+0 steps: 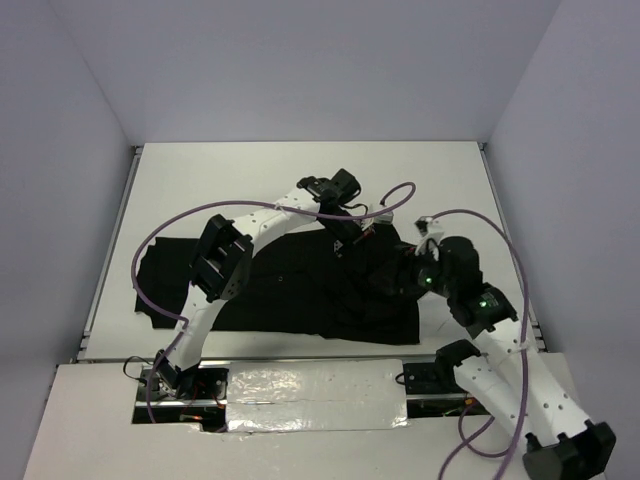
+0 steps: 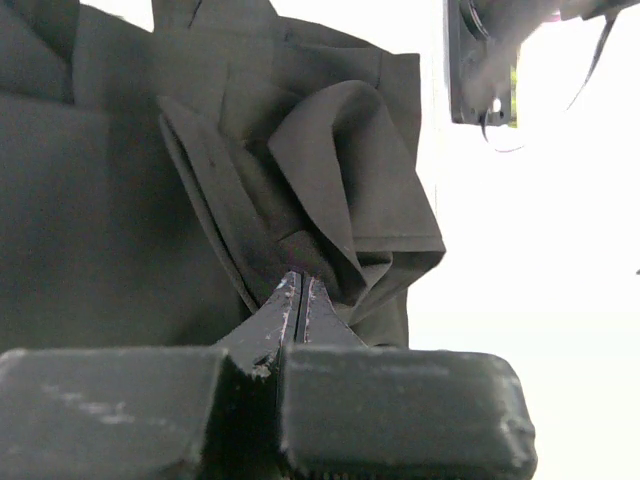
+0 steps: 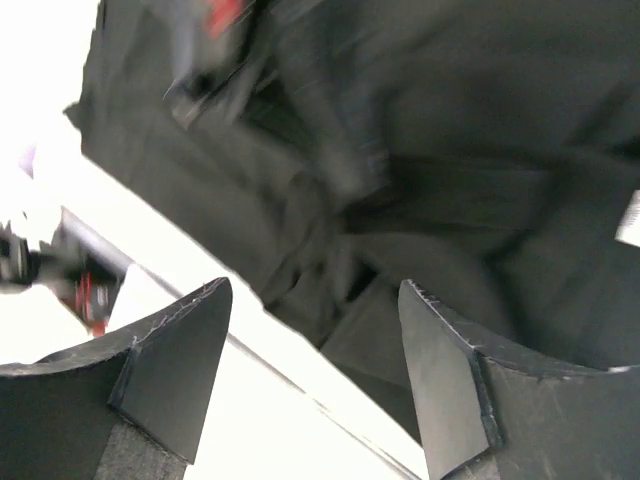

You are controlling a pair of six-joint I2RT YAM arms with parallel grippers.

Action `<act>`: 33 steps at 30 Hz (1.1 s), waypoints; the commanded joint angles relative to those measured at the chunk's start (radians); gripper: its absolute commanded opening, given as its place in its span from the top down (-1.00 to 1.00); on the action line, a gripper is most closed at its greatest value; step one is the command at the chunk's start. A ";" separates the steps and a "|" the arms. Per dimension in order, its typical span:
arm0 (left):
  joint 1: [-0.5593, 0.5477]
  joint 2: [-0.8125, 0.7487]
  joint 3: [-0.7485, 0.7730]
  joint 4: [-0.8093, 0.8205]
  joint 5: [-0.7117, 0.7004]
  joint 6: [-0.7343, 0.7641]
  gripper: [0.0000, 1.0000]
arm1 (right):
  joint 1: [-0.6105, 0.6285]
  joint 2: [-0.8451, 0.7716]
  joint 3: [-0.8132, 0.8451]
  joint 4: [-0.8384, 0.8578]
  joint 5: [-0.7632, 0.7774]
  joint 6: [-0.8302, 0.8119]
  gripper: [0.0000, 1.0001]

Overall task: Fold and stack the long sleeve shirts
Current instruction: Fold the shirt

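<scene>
The black long sleeve shirt (image 1: pixel 290 285) lies spread across the white table, bunched up at its right side. My left gripper (image 1: pixel 346 243) reaches over that bunched part. In the left wrist view it (image 2: pixel 300 282) is shut, its tips pinching a raised fold of the shirt (image 2: pixel 340 170). At the shirt's right edge my right gripper (image 1: pixel 410 268) stands open. In the right wrist view its fingers (image 3: pixel 180 350) stand wide apart with nothing between them, the shirt (image 3: pixel 450 150) lying beyond. A bit of white label (image 3: pixel 630 220) shows at the right edge of that view.
Purple cables (image 1: pixel 400 190) loop over the far half of the table (image 1: pixel 300 175). Grey walls stand on three sides. A foil-covered strip (image 1: pixel 315 395) runs along the near edge between the arm bases.
</scene>
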 commanded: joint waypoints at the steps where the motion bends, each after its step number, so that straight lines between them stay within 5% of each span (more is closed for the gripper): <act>1: -0.005 -0.054 0.063 -0.074 0.058 0.162 1.00 | -0.165 -0.005 0.086 -0.077 -0.189 -0.041 -0.48; 9: -0.005 -0.105 0.112 -0.255 0.131 0.473 1.00 | -0.425 0.125 0.090 -0.044 -0.295 -0.101 -0.43; 18: -0.003 -0.125 0.151 -0.303 0.158 0.512 1.00 | -0.429 0.164 -0.012 0.198 -0.439 -0.181 -0.44; 26: -0.003 -0.132 0.167 -0.349 0.177 0.563 1.00 | -0.424 0.084 -0.160 0.401 -0.403 -0.238 -0.43; 33: -0.003 -0.143 0.187 -0.387 0.202 0.600 1.00 | -0.362 0.166 -0.124 0.433 -0.443 -0.284 -0.42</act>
